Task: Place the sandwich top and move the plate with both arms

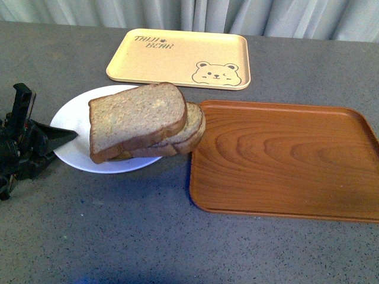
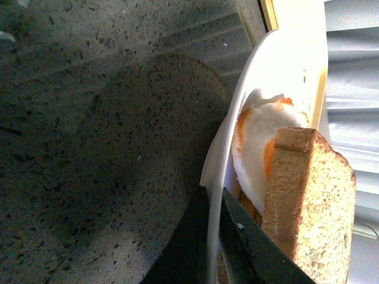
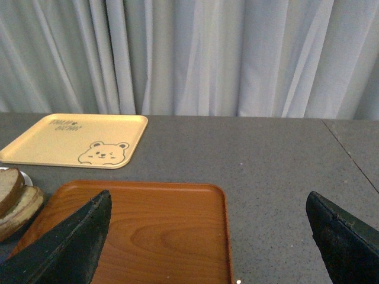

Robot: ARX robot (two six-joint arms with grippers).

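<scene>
The sandwich top (image 1: 135, 117), a thick brown speckled slice, lies on the stacked sandwich on the white plate (image 1: 70, 118). The sandwich's right end overlaps the brown tray's left edge. My left gripper (image 1: 66, 136) is shut on the plate's left rim. In the left wrist view the jaws pinch the thin white rim (image 2: 216, 195), with the bread (image 2: 314, 201) and a white and orange filling (image 2: 254, 154) beside them. My right gripper (image 3: 207, 204) is open and empty above the brown tray (image 3: 154, 231), out of the front view. The sandwich's edge shows in the right wrist view (image 3: 16, 198).
A brown wood-grain tray (image 1: 284, 160) lies right of the plate. A cream bear-print tray (image 1: 177, 58) lies behind it, also in the right wrist view (image 3: 77, 139). A grey curtain hangs along the table's far edge. The table top is grey speckled stone.
</scene>
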